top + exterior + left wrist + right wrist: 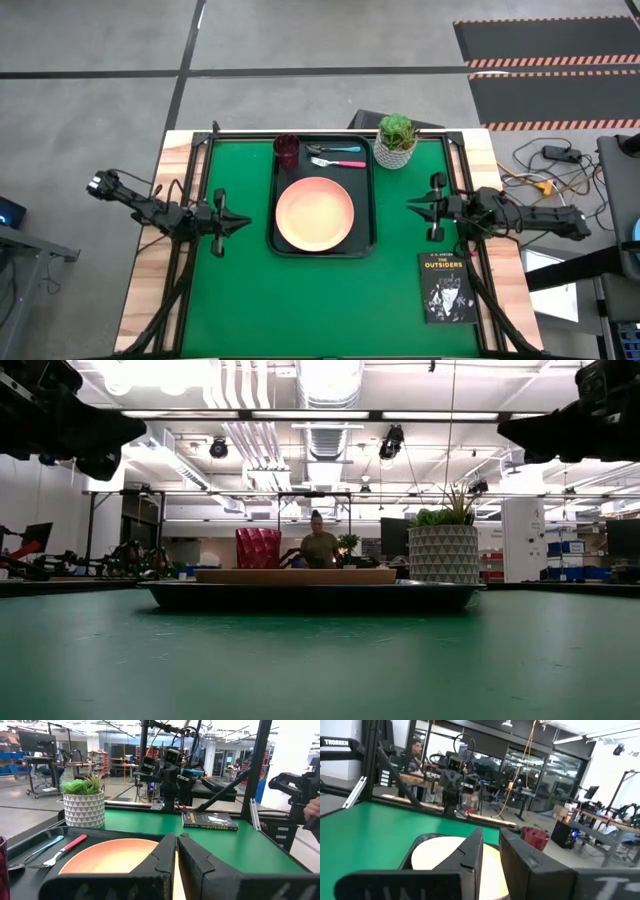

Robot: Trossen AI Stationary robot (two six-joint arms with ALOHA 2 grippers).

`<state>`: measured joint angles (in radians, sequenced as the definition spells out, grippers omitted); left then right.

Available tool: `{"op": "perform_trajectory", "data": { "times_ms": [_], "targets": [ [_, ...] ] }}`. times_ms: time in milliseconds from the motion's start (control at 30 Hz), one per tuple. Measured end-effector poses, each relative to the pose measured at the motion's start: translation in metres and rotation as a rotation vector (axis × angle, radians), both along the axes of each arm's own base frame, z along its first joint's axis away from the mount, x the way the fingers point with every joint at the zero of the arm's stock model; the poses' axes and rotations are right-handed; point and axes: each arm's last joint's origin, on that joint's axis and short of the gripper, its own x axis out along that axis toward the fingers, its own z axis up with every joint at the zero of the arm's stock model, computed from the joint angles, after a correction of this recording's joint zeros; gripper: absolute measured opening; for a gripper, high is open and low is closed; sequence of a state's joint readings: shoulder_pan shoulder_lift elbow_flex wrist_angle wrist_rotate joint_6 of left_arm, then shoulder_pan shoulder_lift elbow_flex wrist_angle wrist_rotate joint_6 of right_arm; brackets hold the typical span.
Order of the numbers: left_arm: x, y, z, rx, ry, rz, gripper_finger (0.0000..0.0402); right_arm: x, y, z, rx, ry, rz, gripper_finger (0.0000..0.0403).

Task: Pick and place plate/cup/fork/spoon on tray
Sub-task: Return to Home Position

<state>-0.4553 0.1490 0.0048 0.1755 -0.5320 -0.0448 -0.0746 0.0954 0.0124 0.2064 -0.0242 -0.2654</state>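
Note:
The dark tray (280, 245) lies mid-table. On it rests the salmon-pink plate (314, 213). The maroon cup (287, 152) stands at the tray's far left corner. The blue-handled spoon (335, 150) and the pink-handled fork (338, 163) lie along its far end. My left gripper (243, 222) hovers left of the tray, shut and empty, pointing at it. My right gripper (410, 205) hovers right of the tray, shut and empty, also pointing at it. The left wrist view shows the plate (110, 855), fork (65, 849) and spoon (37, 852). The right wrist view shows the plate (440, 852) and cup (536, 836).
A white pot with a green plant (396, 142) stands just off the tray's far right corner. A black book (447, 288) lies at the near right of the green mat. A person sits in the room beyond the table (318, 545).

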Motion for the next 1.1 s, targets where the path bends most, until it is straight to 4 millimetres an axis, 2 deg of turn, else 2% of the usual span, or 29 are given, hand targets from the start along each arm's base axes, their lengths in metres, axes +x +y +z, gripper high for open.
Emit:
{"op": "perform_trajectory", "data": {
  "times_ms": [300, 500, 800, 1100],
  "targets": [
    [0.0001, -0.0001, -0.0002, 0.0, 0.001, 0.0, 0.0001, -0.0061, 0.0007, 0.0005, -0.041, -0.018, 0.003, 0.0052],
    [0.0005, -0.0003, -0.0009, 0.004, 0.008, 0.0, 0.0001, -0.0056, 0.0002, -0.0013, 0.027, -0.002, -0.003, 0.0052],
    [0.0013, -0.0007, -0.0022, 0.011, 0.022, -0.001, 0.0001, -0.0021, 0.0, -0.0061, 0.457, 0.033, 0.036, 0.0052],
    [0.002, -0.001, -0.0032, 0.016, 0.033, -0.001, 0.0001, -0.0013, -0.0001, -0.007, 0.494, 0.043, 0.036, 0.0052]
  ]
}}
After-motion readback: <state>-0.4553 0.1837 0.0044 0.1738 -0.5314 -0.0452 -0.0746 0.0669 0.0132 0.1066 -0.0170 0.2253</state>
